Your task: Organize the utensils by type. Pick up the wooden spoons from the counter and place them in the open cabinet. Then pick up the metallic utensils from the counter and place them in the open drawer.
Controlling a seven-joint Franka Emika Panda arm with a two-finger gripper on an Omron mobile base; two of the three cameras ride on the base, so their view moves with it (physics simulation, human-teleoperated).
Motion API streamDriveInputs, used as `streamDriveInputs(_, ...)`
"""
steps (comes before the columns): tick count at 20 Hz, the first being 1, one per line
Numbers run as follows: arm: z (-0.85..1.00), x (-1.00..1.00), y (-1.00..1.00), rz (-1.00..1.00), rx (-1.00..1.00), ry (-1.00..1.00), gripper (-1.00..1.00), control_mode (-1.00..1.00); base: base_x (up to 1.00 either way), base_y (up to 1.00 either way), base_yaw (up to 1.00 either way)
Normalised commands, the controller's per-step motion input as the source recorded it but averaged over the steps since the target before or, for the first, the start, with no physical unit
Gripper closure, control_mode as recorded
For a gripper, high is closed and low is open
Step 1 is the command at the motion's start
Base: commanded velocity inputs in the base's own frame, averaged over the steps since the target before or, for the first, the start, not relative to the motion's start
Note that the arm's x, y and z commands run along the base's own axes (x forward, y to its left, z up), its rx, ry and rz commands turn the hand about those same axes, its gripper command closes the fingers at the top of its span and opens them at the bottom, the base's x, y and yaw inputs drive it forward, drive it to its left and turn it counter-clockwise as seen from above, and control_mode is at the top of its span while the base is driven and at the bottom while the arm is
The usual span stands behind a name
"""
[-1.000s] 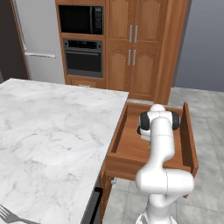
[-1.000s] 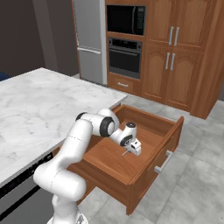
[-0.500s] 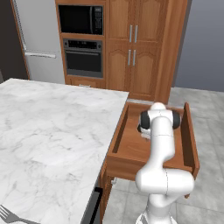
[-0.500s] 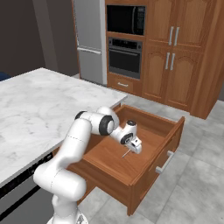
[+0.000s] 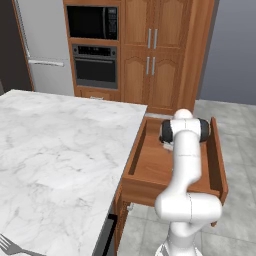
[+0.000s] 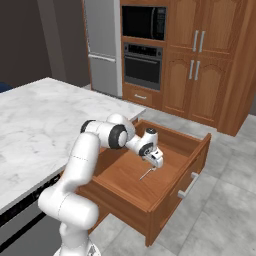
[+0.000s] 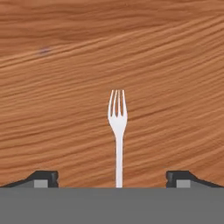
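My gripper [image 6: 155,161] hangs open over the pulled-out drawer [image 6: 172,197], its fingertips [image 7: 43,178] wide apart. A grey metal fork [image 7: 117,127] lies flat on the drawer's wooden bottom just under the hand, its tines pointing away from it and nothing touching it. From the right base it is a thin sliver, the fork [image 6: 146,173]. The arm hides most of the hand above the drawer [image 5: 150,170]. Another metal fork [image 5: 12,246] lies on the marble counter [image 5: 55,150] at its near left corner. The wooden spoons and the open cabinet are out of view.
The drawer sticks out over the grey floor beside the counter's end. Behind stand a fridge [image 5: 42,45], a built-in oven [image 5: 96,66] under a microwave [image 5: 92,22], and tall wooden cabinets [image 5: 152,50] with paired slim handles.
The jaws went from shut to wide open. The fork left the grip and now lies on the drawer bottom. The arm has lifted the hand.
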Motion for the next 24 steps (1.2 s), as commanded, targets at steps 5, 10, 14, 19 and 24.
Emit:
streamDriveInputs(5,0.67,-0.26,0.01,-0.01,-0.07,-0.09,-1.0,-1.0,0.0,0.0,0.0)
streamDriveInputs(10,0.95,-0.51,0.0,0.0,-0.01,-0.08,-1.0,-1.0,0.0,0.0,0.0)
streamDriveInputs(14,1.0,-0.79,0.0,0.01,0.0,-0.12,-1.0,-1.0,0.0,0.0,0.0)
streamDriveInputs(19,1.0,-0.83,0.19,0.15,-0.01,-0.2,-1.0,-1.0,0.0,0.0,0.0)
streamDriveInputs(24,1.0,-0.48,0.61,0.17,-0.09,-0.17,-1.0,-1.0,0.0,0.0,0.0)
